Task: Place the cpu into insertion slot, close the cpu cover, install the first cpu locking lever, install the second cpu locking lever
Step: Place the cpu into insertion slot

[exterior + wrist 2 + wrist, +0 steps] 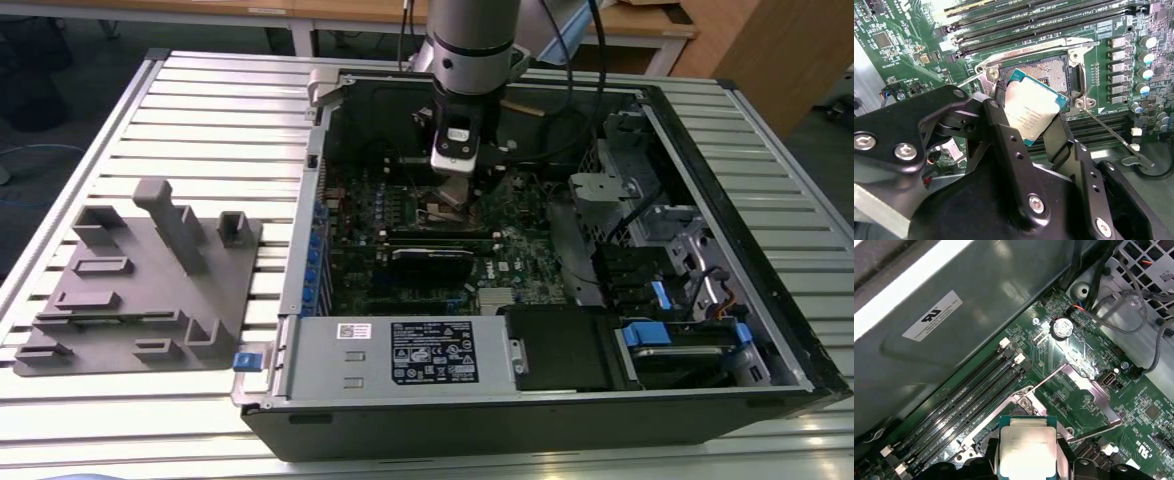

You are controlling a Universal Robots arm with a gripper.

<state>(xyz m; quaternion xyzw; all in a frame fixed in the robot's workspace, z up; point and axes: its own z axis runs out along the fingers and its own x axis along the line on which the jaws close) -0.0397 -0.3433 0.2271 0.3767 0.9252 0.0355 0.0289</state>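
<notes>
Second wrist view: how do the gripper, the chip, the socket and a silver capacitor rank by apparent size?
1. gripper, by far the largest.
2. cpu and insertion slot: look alike; the held cpu is nearer the camera, so I won't rank them.
3. capacitor, smallest.

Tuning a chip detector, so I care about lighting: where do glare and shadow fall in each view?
In the second wrist view, glare whitens the cpu top; in the first wrist view, a bright band washes out the edge of the case wall; in the exterior view, the motherboard looks dim beside the bright slatted table.
</notes>
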